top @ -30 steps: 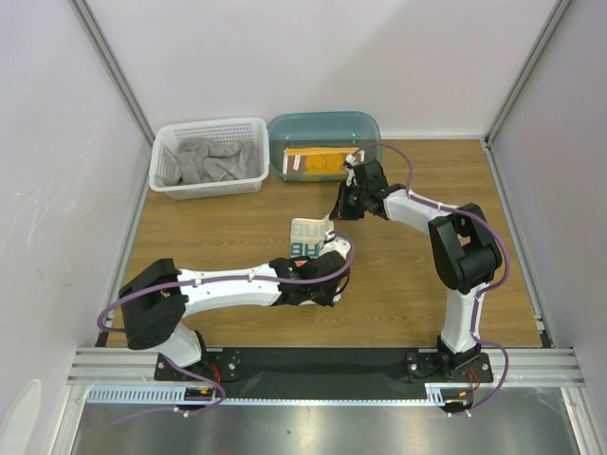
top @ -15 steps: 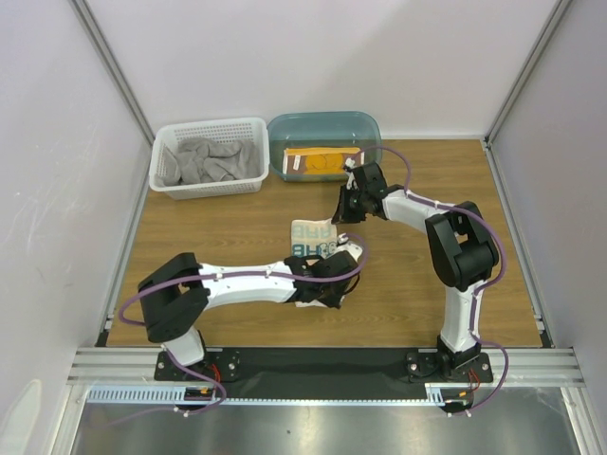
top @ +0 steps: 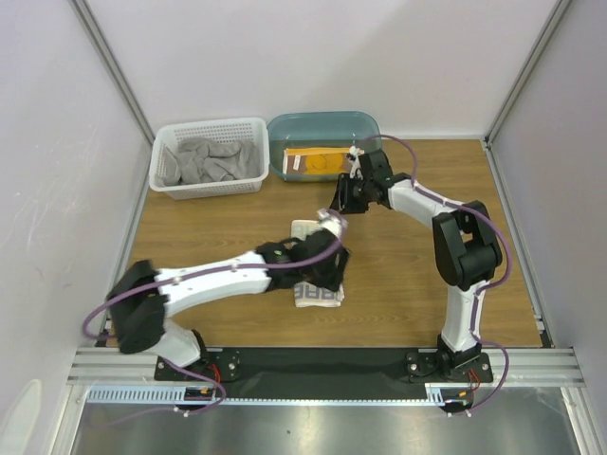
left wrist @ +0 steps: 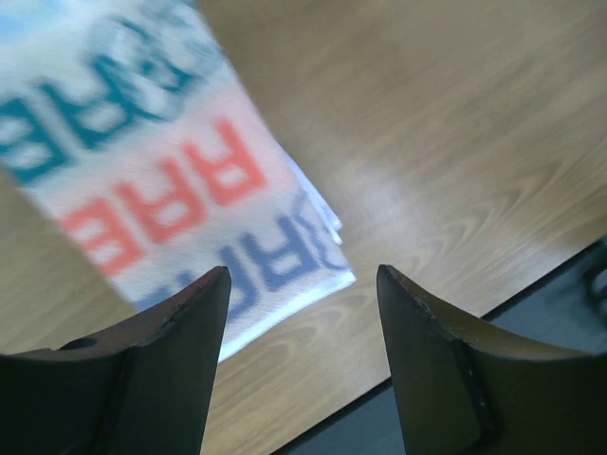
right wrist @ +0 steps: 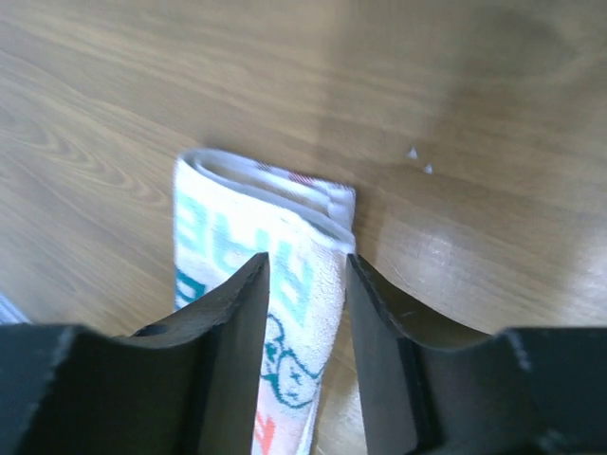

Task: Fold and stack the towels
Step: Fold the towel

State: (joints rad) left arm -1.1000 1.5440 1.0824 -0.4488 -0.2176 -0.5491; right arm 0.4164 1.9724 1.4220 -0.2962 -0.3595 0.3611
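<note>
The white towel (top: pixel 318 296) with red, blue and black letters lies folded on the wooden table (top: pixel 209 237), close to the near edge and about in the middle. The left arm reaches across from the left side and hangs over this towel, hiding its middle part in the top view. The left gripper (left wrist: pixel 303 275) is wide open. Its two dark fingers (left wrist: pixel 180 351) stand far apart and there is nothing between them, only the towel and the table down below. The letters look blurry in the left wrist view. A bit farther back, the right arm bends in from the right side. The right gripper (right wrist: pixel 305 261) is above the table near the far end of the white towel. It is open just a little and holds nothing; the folded end of the towel shows through the small gap. At the back of the table, the grey towel (top: pixel 209 159) lies bunched up in the white basket (top: pixel 204 187). Just beside the basket, to the right, the brown and orange towel (top: pixel 322 159) lies in the teal tub (top: pixel 322 118).
</note>
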